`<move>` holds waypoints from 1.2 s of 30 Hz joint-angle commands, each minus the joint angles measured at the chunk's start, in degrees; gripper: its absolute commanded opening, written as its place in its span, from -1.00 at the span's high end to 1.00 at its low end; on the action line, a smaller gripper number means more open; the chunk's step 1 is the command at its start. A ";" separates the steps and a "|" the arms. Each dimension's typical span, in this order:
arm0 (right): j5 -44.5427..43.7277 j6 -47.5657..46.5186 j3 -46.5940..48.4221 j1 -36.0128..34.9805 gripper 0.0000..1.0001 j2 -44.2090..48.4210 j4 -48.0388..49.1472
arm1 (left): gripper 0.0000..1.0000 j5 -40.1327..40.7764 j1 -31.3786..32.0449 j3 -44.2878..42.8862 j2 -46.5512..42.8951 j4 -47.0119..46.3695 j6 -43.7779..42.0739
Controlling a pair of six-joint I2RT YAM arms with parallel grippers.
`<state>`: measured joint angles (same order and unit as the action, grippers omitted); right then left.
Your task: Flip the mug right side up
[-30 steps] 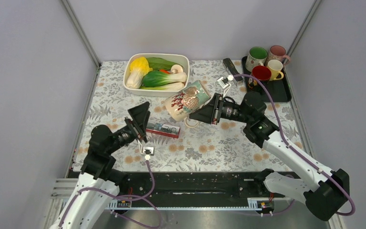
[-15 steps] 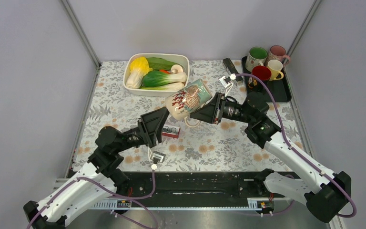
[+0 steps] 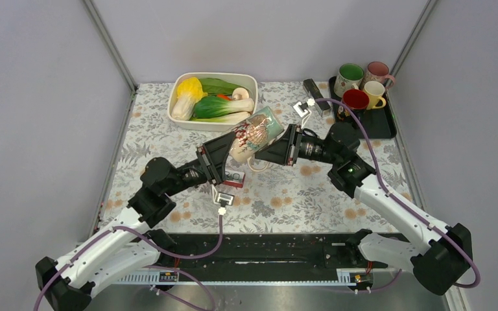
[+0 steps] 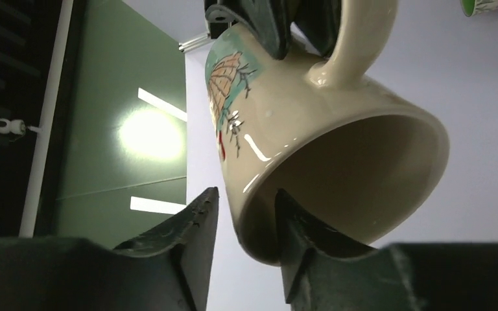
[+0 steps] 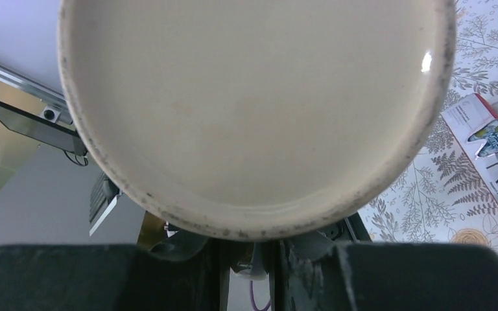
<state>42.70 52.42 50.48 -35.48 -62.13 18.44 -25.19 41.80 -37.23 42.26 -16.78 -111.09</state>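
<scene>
The cream mug (image 3: 254,135), printed with a red and teal picture, hangs tilted above the table's middle, mouth toward the lower left. My right gripper (image 3: 263,155) is shut on its handle (image 4: 356,32); in the right wrist view the mug's base (image 5: 253,110) fills the frame above that gripper (image 5: 249,249). My left gripper (image 3: 230,153) straddles the mug's rim (image 4: 259,214). One finger (image 4: 298,240) sits inside the mouth against the wall. The other finger (image 4: 198,227) stands outside with a thin gap to the wall.
A white dish (image 3: 249,80) of vegetables stands behind the mug. A black tray (image 3: 381,124) with several mugs sits at the back right. A red box (image 3: 235,179) lies on the floral cloth under the mug. Grey walls close in both sides.
My left arm has swung up and right from beside the red box to the mug's mouth, and its jaws have narrowed around the rim. The right arm and mug have barely shifted.
</scene>
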 commanded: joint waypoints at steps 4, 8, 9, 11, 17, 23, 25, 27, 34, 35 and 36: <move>2.12 1.29 4.37 -0.37 1.00 -0.38 9.62 | 1.00 -0.43 0.52 -3.29 0.13 5.56 -4.02; 1.37 -2.57 4.79 0.55 0.46 -1.41 2.95 | 1.00 5.00 0.66 -5.04 0.10 12.39 -0.74; 0.52 -4.67 4.76 0.97 0.31 -1.37 0.07 | 1.00 7.08 0.67 -5.64 0.10 13.83 0.72; -1.81 -8.88 4.00 1.79 0.01 -0.76 -4.91 | 1.00 11.24 0.76 -7.08 0.52 17.27 4.70; -9.29 -23.65 2.94 2.76 -0.54 0.65 -20.10 | 1.00 21.76 0.82 -15.18 3.22 28.98 19.12; -8.95 -29.78 5.09 3.52 -0.77 -2.08 -25.33 | 1.00 27.35 1.40 -20.64 6.10 40.77 36.58; -8.55 -33.85 5.76 3.66 -0.78 -2.17 -27.36 | 1.00 29.71 1.39 -23.45 8.28 47.15 44.29; -7.52 -39.95 6.53 3.71 -0.78 -1.91 -29.84 | 1.00 31.33 1.33 -27.49 11.11 54.77 52.82; -0.07 -65.91 8.17 -0.19 -0.77 -2.68 -35.29 | 1.00 16.55 -1.11 -42.72 22.21 85.06 73.83; 0.68 -68.45 9.24 -1.90 -0.77 -3.40 -36.59 | 1.00 14.53 -1.26 -44.74 23.70 87.46 76.20; 0.78 -71.16 10.26 -3.70 -0.77 -4.13 -37.60 | 1.00 13.39 -1.28 -46.40 25.11 89.29 78.58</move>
<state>38.68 -1.30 55.53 -34.06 -64.71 -14.81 -2.15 41.19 -74.59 64.25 60.82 -47.81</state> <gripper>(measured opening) 0.884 0.127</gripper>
